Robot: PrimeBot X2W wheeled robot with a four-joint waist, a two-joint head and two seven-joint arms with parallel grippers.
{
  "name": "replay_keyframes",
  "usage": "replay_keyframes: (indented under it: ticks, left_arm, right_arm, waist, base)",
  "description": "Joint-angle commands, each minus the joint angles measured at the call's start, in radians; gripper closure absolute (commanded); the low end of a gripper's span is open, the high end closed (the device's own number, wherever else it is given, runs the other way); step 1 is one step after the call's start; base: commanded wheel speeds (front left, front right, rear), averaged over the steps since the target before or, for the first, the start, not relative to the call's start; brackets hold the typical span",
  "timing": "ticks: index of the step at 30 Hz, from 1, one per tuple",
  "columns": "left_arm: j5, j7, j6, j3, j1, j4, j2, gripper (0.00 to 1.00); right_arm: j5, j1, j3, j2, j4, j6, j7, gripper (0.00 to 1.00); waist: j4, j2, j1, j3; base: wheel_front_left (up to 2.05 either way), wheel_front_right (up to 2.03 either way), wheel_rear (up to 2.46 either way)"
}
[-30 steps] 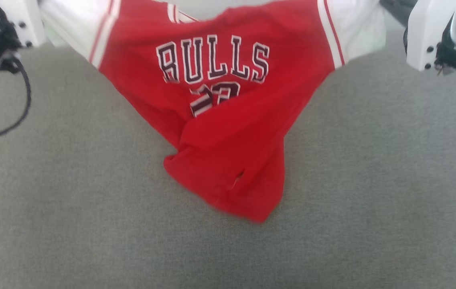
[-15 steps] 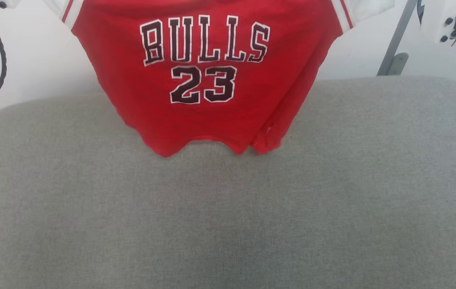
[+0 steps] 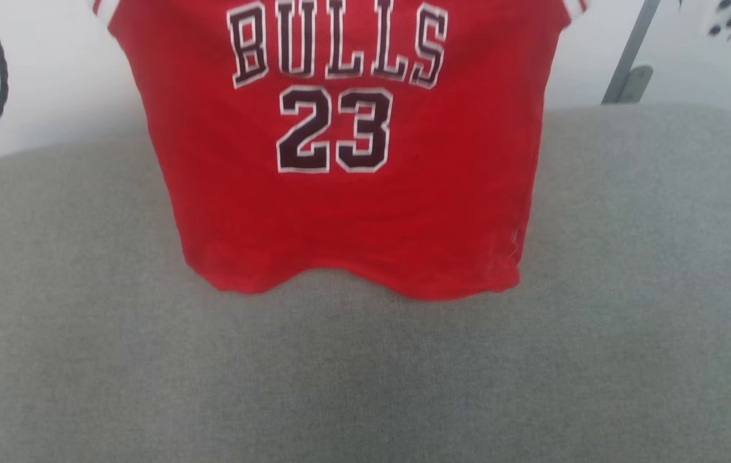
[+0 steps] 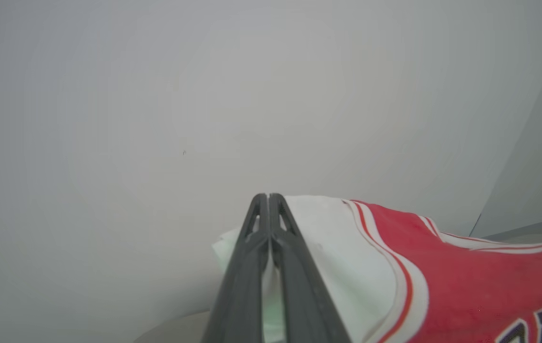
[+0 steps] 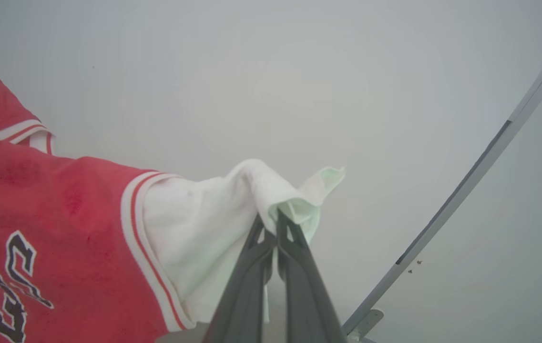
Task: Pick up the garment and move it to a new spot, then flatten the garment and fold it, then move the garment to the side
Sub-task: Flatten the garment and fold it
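We have the garment [image 3: 352, 193] off the worktop [image 3: 365, 386] and hanging by its shoulders. Its chest lettering [image 3: 339, 45] faces us, and the red body is spread fairly wide with only a slight wave along the hem [image 3: 365, 286]. Our left hand [image 4: 269, 196] is pinched tight on the edge of one white sleeve [image 4: 332, 247], fingers pressed together with cloth between them. Our right hand [image 5: 271, 218] is clamped the same way on the bunched tip of the other sleeve [image 5: 194, 224]. The hem hangs low over the far part of the worktop; whether it brushes the surface we cannot tell. So we judge the pick-up done and the move to a new spot under way. Left for us: lay it down flat, smooth it, fold it, and shift the folded garment to the side.
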Motion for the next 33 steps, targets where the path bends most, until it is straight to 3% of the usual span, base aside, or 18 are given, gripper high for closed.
replay_keyframes:
  ticks: [1,9,16,22,27,33]
  left_arm:
    - [0.005,-0.019,-0.002,0.0,-0.028,0.009,-0.005,1.0]
    - [0.07,-0.243,-0.031,-0.006,-0.209,0.114,-0.04,1.0]
    - [0.147,-0.502,-0.057,-0.021,-0.429,0.201,-0.07,1.0]
    - [0.187,-0.735,-0.076,-0.035,-0.502,0.298,-0.099,1.0]
    - [0.149,-0.778,-0.102,-0.04,-0.425,0.415,-0.125,1.0]
    - [0.108,-0.731,-0.12,-0.1,-0.281,0.497,-0.155,1.0]
  right_arm:
    - [-0.022,-0.027,-0.001,0.01,0.023,-0.001,-0.033,1.0]
    - [-0.199,-0.212,-0.002,0.075,0.203,-0.001,-0.28,1.0]
    - [-0.415,-0.413,-0.094,0.117,0.38,-0.001,-0.538,1.0]
    - [-0.582,-0.482,-0.164,0.15,0.475,-0.001,-0.608,1.0]
    - [-0.594,-0.39,-0.153,0.201,0.538,-0.001,-0.615,1.0]
    - [-0.474,-0.231,-0.084,0.239,0.555,-0.001,-0.587,1.0]
  waist:
    - [0.0,0.0,0.0,0.038]
    - [0.001,0.0,0.0,0.217]
    - [0.014,0.0,0.0,0.404]
    - [0.038,0.0,0.0,0.514]
    - [0.053,0.0,0.0,0.512]
    - [0.074,0.0,0.0,0.438]
  base:
    - [0.0,0.0,0.0]
    - [0.0,0.0,0.0]
    - [0.0,0.0,0.0]
    - [0.0,0.0,0.0]
    - [0.0,0.0,0.0]
    - [0.0,0.0,0.0]
